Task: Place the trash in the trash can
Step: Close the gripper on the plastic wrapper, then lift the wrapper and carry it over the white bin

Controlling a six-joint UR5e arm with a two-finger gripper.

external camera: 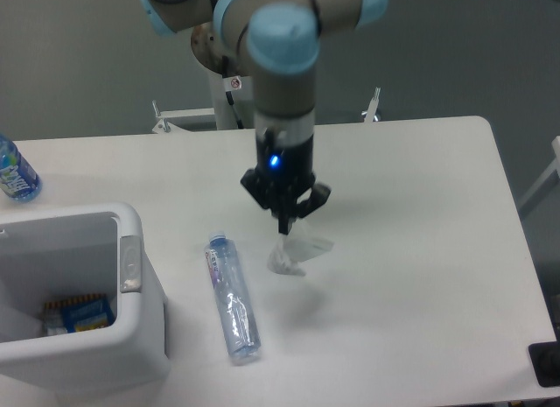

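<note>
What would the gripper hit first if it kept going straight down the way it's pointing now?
The gripper points down with the tissue wad hanging from its tips. Straight down, that wad would meet the bare table first; the crushed bottle lies off to the side, though depth is hard to judge.

The claw (285, 221) pointed straight down over the white counter (420, 249), its fingers pinched together on the top of a crumpled white tissue (296, 252) that hung beneath it, a faint shadow under it. A blue light glowed on the wrist above. To the left a crushed clear bottle (231, 298) lay flat, cap toward the back. The white trash can (131, 319) stood at the lower left corner, holding a blue packet. A fuller bottle (14, 171) stood at the far left edge
</note>
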